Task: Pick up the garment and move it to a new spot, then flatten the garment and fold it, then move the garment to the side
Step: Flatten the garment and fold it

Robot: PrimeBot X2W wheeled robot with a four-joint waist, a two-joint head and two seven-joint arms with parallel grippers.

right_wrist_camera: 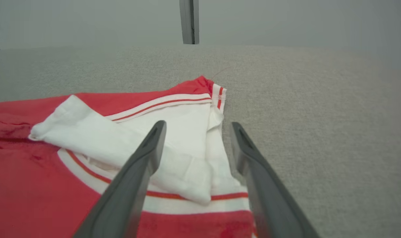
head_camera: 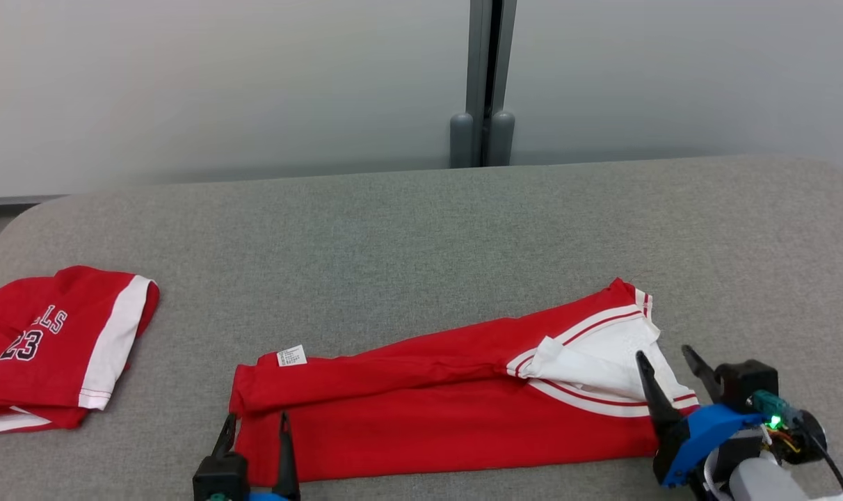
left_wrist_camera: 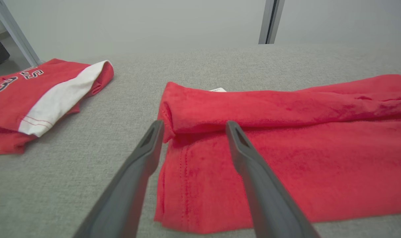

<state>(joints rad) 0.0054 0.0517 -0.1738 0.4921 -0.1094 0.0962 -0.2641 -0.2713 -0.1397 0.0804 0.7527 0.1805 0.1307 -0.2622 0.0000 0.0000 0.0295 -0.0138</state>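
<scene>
The garment is red with white striped trim, lying long and partly folded across the near part of the grey surface. Its far long edge is rolled over, and a white label shows at its left end. My left gripper stands open at the garment's left end, fingers astride the left hem. My right gripper is open over the white-trimmed right end, with nothing between its fingers.
A second red garment with a white band and the number 23 lies folded at the far left of the grey padded surface. A pale wall with a grey post stands behind.
</scene>
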